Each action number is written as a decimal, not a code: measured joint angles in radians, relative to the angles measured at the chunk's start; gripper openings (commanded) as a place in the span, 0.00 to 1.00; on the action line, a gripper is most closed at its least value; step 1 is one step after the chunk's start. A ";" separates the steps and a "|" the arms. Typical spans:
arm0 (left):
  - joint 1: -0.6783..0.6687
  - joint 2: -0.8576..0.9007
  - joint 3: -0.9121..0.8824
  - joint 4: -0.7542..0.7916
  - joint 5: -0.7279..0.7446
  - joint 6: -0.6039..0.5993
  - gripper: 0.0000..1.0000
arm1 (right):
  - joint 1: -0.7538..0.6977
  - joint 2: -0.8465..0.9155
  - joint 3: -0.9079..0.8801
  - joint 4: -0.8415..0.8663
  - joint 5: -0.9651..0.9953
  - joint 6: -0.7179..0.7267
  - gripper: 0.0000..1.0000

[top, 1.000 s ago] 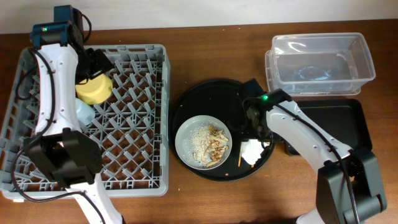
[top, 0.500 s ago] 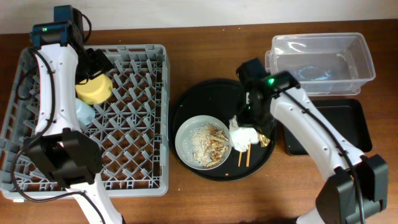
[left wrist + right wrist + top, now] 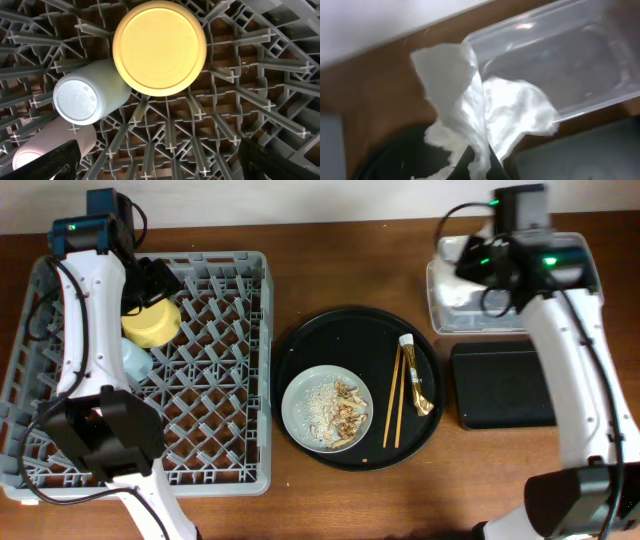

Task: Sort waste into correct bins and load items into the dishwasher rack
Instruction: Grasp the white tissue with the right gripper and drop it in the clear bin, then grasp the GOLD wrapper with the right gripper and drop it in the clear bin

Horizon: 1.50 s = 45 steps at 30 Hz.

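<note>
From overhead, the right arm [image 3: 560,330] is extended to the far right of the bench [image 3: 330,240], its wrist over the left end of the clear tub [image 3: 560,280]. The step in hand looks like binning the paper napkin [image 3: 480,115], though the napkin is hard to pick out from here. On the near side of the tub lies the black rectangular tray [image 3: 500,385]. In the middle, the round black tray [image 3: 330,330] carries the grey plate [image 3: 295,385] of food scraps [image 3: 335,408], the chopsticks [image 3: 392,405] and the gold wrapper [image 3: 422,398]. At the left, the left arm [image 3: 90,310] hangs over the dishwasher rack [image 3: 220,410]. The left wrist view looks down into the rack: a yellow bowl [image 3: 159,47], a light-blue cup [image 3: 87,97] just beside it, and a pink cup [image 3: 50,145] next to that. The left pincer [image 3: 167,160] is spread wide and holds nothing. In the right wrist view, the right pincer [image 3: 479,167] is clenched on the napkin, which rises crumpled from between its fingers and overlaps the tub's corner and rim. The next move likely calls for bringing the napkin fully over the tub's opening, then releasing.
</note>
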 measured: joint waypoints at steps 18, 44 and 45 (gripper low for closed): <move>0.000 0.000 0.000 0.000 0.000 0.000 0.99 | -0.085 0.165 0.011 -0.164 -0.447 -0.233 0.88; 0.000 0.000 0.000 0.000 0.000 0.000 0.99 | 0.195 0.159 -0.531 0.090 -0.056 -0.154 0.36; 0.000 0.000 0.000 0.000 0.000 0.000 0.99 | 0.195 0.159 -0.537 0.101 -0.056 -0.154 0.37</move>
